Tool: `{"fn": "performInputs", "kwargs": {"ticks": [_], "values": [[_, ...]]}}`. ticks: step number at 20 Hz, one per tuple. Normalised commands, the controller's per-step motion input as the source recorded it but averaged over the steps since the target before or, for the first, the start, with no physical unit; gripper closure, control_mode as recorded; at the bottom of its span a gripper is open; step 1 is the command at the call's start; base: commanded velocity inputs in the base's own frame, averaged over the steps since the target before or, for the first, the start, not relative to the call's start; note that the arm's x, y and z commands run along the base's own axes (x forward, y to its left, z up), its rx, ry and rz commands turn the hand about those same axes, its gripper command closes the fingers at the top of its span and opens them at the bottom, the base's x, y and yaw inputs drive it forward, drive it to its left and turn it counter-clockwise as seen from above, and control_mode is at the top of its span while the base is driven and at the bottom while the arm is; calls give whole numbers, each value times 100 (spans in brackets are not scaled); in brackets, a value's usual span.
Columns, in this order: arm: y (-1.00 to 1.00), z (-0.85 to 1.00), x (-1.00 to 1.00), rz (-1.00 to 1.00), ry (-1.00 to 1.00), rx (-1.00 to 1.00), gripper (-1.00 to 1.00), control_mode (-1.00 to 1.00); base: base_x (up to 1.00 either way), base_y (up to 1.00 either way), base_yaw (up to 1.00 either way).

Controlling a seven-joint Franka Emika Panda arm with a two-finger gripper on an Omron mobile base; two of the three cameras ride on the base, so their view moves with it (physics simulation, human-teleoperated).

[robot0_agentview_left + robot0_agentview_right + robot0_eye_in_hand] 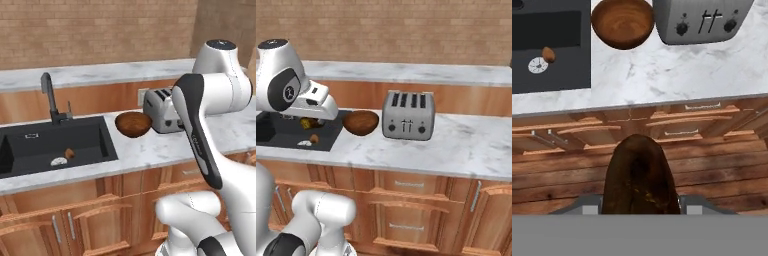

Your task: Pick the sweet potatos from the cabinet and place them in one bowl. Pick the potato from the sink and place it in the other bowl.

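My gripper [640,206] is shut on a dark olive-brown sweet potato [640,175], which fills the lower middle of the hand view. It hangs in front of the counter, over the wooden floor. From the right base camera the held sweet potato [306,122] shows under the hand, level with the sink [286,134]. The reddish-brown bowl [133,124] [360,122] [622,22] stands on the counter between the sink [30,145] and the toaster. The orange-brown potato [69,153] [314,138] [548,54] lies in the black basin beside the silver drain. The cabinet and the other bowl are out of view.
A silver four-slot toaster [162,110] [408,115] [702,20] stands right of the bowl. A dark faucet [49,95] rises behind the sink. The marble counter [456,145] stretches to the right. Wooden drawers and doors [637,127] run below its edge.
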Motion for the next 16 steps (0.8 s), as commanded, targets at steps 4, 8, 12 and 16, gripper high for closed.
{"fn": "performInputs", "kwargs": {"ticks": [4, 8, 12, 16], "values": [[0, 0, 0, 0, 0, 0, 100, 100, 41, 5, 25], [0, 0, 0, 0, 0, 0, 100, 100, 54, -1, 1], [0, 0, 0, 0, 0, 0, 100, 100, 71, 0, 0], [0, 0, 0, 0, 0, 0, 100, 100, 73, 0, 0]]}}
